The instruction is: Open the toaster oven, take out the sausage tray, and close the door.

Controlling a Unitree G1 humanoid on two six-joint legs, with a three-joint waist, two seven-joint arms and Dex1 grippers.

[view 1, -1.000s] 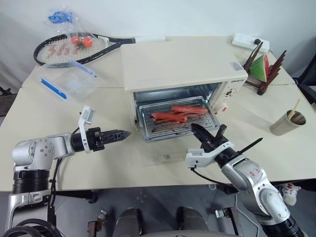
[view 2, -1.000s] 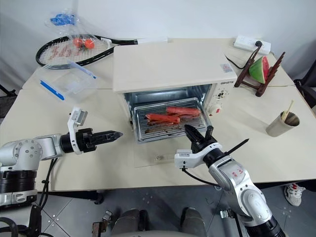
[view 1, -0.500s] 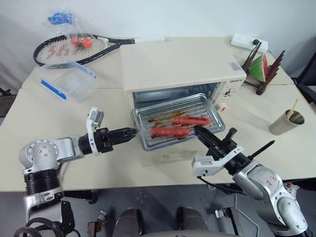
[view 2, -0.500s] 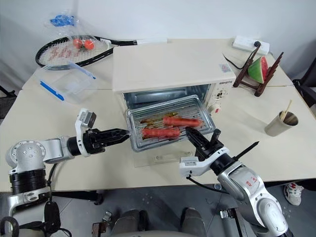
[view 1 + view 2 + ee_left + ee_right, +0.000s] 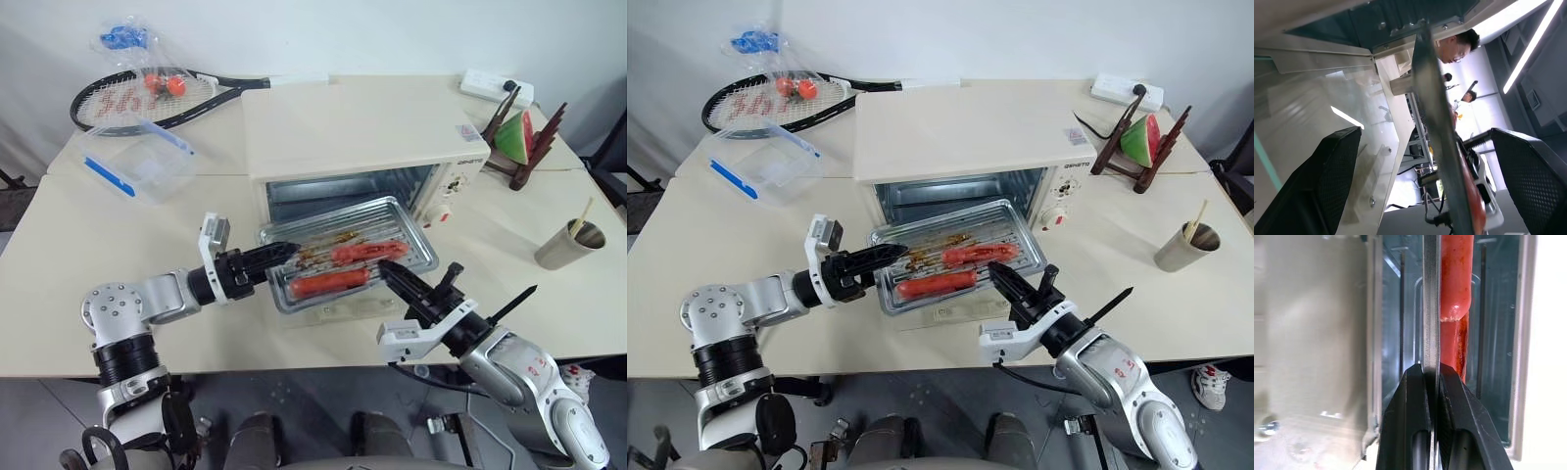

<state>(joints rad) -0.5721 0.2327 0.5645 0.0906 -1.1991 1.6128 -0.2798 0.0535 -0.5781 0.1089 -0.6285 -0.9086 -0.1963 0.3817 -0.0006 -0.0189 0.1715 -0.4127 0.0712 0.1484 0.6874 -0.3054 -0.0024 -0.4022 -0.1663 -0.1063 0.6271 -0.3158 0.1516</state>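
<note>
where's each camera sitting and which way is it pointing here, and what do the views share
Left eye and right eye views: on the head, looking forward and down over the table at the toaster oven; both arms show.
Left wrist view: on the left wrist, looking along the open left gripper, whose fingers straddle the edge of the sausage tray.
Right wrist view: on the right wrist, looking along the right gripper, shut on the tray's rim; a sausage lies beyond.
Shared: all views show the tray, out over the open door.

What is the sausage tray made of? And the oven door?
The sausage tray looks like thin shiny metal: silver, ridged, catching reflections. The door, lying open flat beneath it, seems to be clear glass, since the table shows through it, though clear plastic could look alike.
</note>
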